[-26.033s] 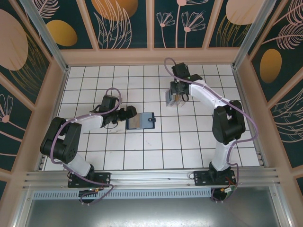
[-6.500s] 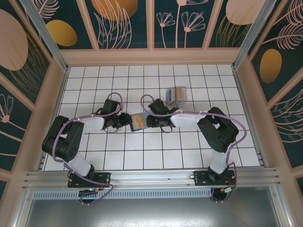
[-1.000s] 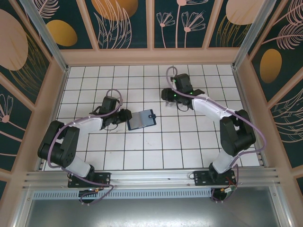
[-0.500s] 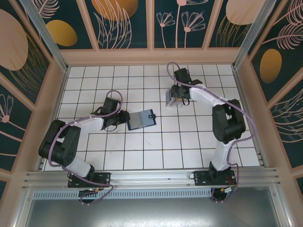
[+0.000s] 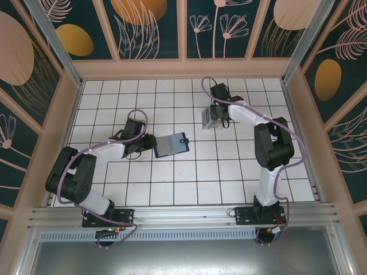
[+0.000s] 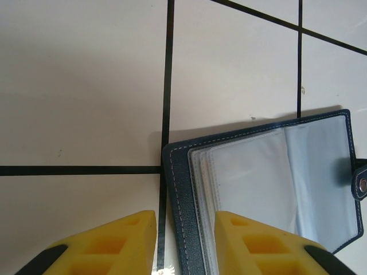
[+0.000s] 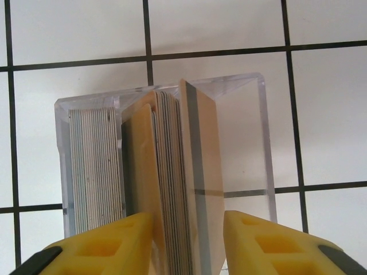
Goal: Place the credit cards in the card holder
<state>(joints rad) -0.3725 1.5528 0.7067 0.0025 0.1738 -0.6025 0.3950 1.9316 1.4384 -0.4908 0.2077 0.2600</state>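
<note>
Moved: right gripper (image 5: 217, 116), from holder (image 5: 171, 145) to above tray (image 5: 210, 118).
Right wrist view: fingers (image 7: 114, 246) flank upright cards (image 7: 172, 172) in tray; pinch unclear.
Left gripper (image 6: 184, 235): spread, astride holder edge, well left of tray.

One clear tray (image 7: 266, 143), divided into two compartments. Credit cards (image 7: 172, 172) stand on edge in both: one tight grey-edged stack in the tray's left compartment and one looser beige bundle in its right. The single cards are too thin to count, perhaps a few dozen. One card holder (image 5: 171, 145), left of the tray. Two arms (image 5: 103, 150).
</note>
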